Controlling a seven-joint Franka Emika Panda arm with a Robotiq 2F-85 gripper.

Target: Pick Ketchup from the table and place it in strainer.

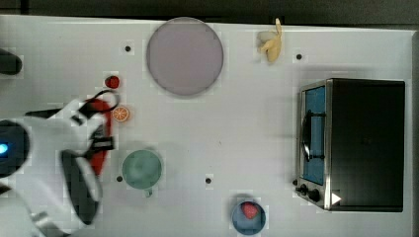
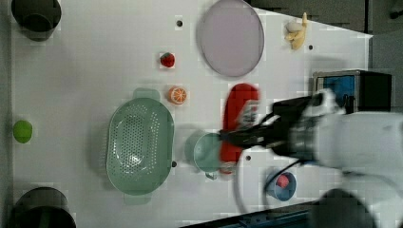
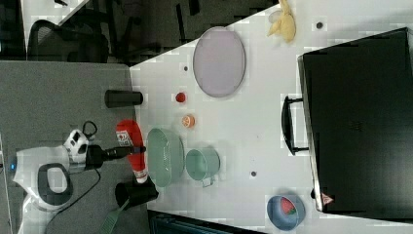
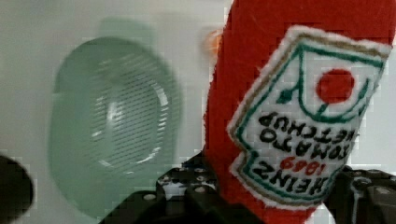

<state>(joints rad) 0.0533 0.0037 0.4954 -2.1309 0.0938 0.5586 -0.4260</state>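
The big white table [image 2: 95, 57] holds everything. On the top view's right stands a black toaster oven [image 1: 365, 143], well apart from the work. A round grey-lilac plate [image 2: 231, 38] lies at the far side in the left view, with a banana [image 2: 295, 35] near it.

Next in size is the strainer [image 2: 139, 145], a pale green oval basket with little holes in its floor. It lies flat and open to the top, so something can be dropped in from above. Nothing is in it yet. Just beside it, on the left view's right, sits a small green cup [image 2: 206, 151].

The robot's white arm [image 2: 356, 137] reaches in from the left view's right. Its gripper [image 2: 237, 135] is closed around the Ketchup [image 2: 240, 107], a red soft bottle with a white label. The two dark fingers [image 4: 196, 196] pinch the bottle across its middle, which likely keeps it from tipping. In the right view the bottle hangs in the air, off the table, close beside the strainer's rim. In the left view it lies over the cup, not yet over the basket.

Small things lie around: an orange slice [image 2: 177, 95], a tiny red fruit [image 2: 167, 60], and a blue bowl [image 1: 248, 217].

I think the carry is halfway done; the bottle must go over the basket before it is let go.
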